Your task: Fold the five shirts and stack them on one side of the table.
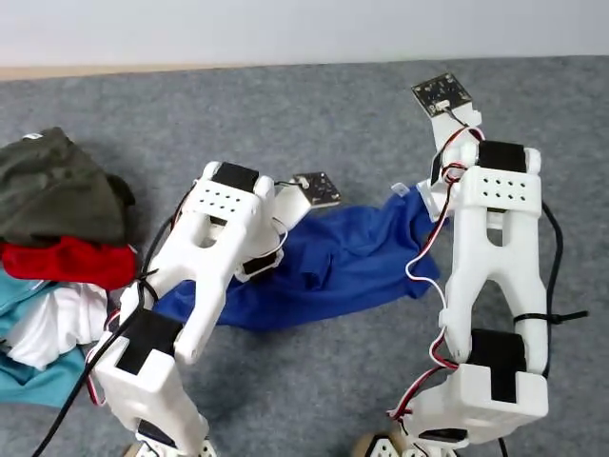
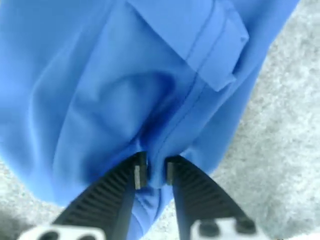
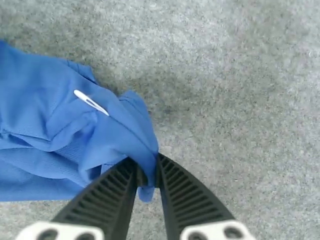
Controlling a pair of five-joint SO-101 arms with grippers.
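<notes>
High view shows one blue shirt lying mid-tabletop, its long axis running side to side between two tools. The left tool is clenched on a fold and the right tool on the far corner. Four more shirts lie heaped at the tabletop's left edge.

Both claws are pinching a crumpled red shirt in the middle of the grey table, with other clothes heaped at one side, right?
Not quite: the crumpled shirt is blue, not red, as both wrist views show. The left gripper and right gripper each pinch it; the heap of other clothes lies at one side.
</notes>
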